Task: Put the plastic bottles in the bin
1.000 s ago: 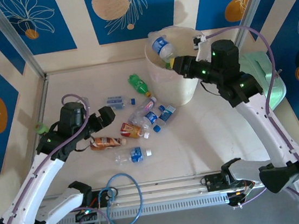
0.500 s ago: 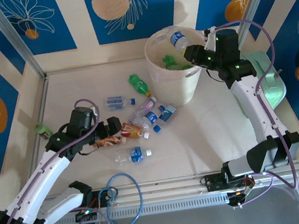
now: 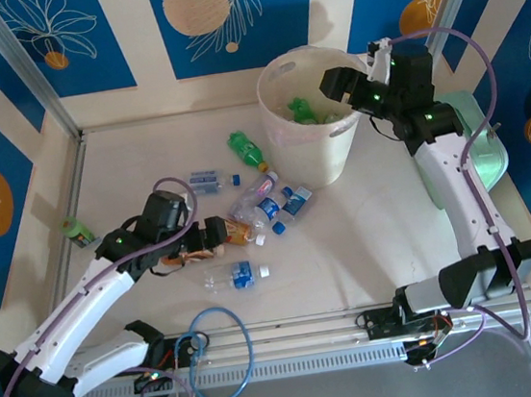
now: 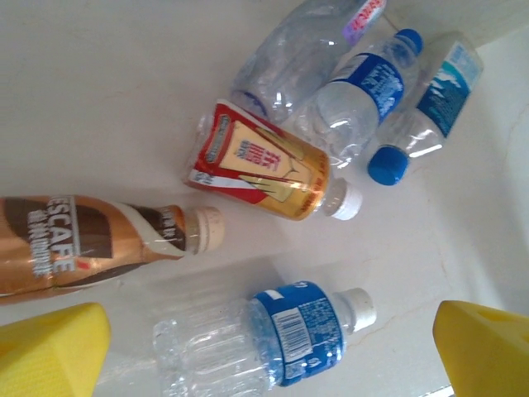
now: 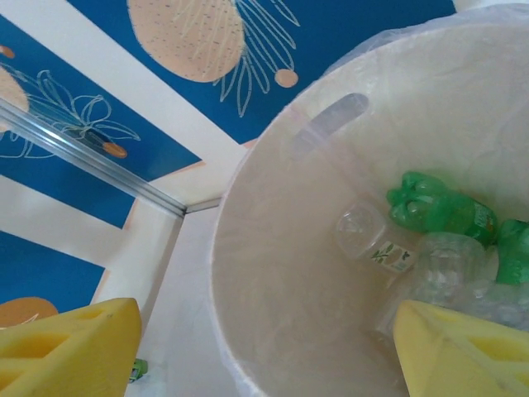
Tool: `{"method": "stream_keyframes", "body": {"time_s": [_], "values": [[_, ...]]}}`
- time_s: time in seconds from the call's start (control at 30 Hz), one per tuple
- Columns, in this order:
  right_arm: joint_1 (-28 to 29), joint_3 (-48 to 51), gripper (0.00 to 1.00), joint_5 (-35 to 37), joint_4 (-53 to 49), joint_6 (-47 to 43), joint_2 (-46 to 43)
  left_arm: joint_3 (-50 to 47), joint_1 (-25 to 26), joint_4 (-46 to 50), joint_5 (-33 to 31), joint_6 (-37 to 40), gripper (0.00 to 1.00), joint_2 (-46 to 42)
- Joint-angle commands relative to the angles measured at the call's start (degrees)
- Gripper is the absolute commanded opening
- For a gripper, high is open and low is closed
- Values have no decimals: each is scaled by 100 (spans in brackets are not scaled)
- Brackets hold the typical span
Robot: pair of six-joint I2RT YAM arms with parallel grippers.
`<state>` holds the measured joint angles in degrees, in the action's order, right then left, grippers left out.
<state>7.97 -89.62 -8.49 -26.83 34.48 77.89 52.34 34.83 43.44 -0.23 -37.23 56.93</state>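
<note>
Several plastic bottles lie loose mid-table: a green one (image 3: 245, 149), clear blue-labelled ones (image 3: 268, 203), an orange-labelled one (image 3: 233, 229) and a brown one (image 3: 187, 256). My left gripper (image 3: 214, 238) hangs open over them. In the left wrist view a clear blue-labelled bottle (image 4: 281, 335) lies on the table between the wide-apart yellow fingers (image 4: 50, 351), not touched. The bin (image 3: 275, 120) stands at the back. My right gripper (image 3: 334, 88) is open and empty above its mouth. Inside lie a green bottle (image 5: 442, 211) and clear ones (image 5: 372, 240).
A mint-green case (image 3: 471, 139) sits right of the bin under the right arm. One green bottle (image 3: 78, 231) lies alone at the far left by the metal frame. A blue cable loop (image 3: 222, 354) lies at the near edge.
The clear blue-capped bottle held over the bin is gone from the right gripper, which now stands open. The left arm has swung right and nearer, over the bottles.
</note>
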Motion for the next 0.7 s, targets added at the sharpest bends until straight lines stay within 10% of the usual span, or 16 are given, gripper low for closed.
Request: {"method": "stream_keyframes", "body": {"time_s": [0.0,0.67], "values": [[370,20,80,-144,-146,-198,-559,189,42,530,-819,-226,100,-126],[4508,1917,80,2225,-776,-258,-1981,-1629,-729,-138,-488,-3986,100,-719]]}}
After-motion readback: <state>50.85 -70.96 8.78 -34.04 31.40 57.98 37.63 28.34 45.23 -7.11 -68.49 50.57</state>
